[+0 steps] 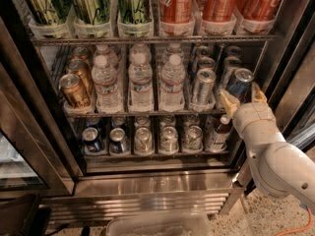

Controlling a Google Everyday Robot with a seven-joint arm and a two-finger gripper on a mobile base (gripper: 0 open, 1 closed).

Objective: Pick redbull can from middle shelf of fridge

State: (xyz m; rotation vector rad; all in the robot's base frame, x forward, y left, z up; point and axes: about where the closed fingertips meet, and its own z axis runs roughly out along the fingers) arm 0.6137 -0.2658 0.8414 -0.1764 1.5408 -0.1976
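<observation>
The redbull can [240, 82], slim with blue and silver panels, stands at the front of the far-right lane of the middle shelf [147, 113] in the fridge [147, 176]. My gripper [242, 98] reaches in from the lower right. One tan fingertip [228, 102] is on the can's left side and the other [259, 94] on its right, closing around its lower part. The can is upright and looks to rest on the rack. More slim cans stand behind it.
Silver slim cans [203, 85], water bottles [141, 82] and gold cans [74, 90] fill the other middle lanes. Large green and red cans [174, 4] stand above, short cans [142, 140] below. The dark door frame [283, 58] is close on the right. A clear bin [157, 225] lies on the floor.
</observation>
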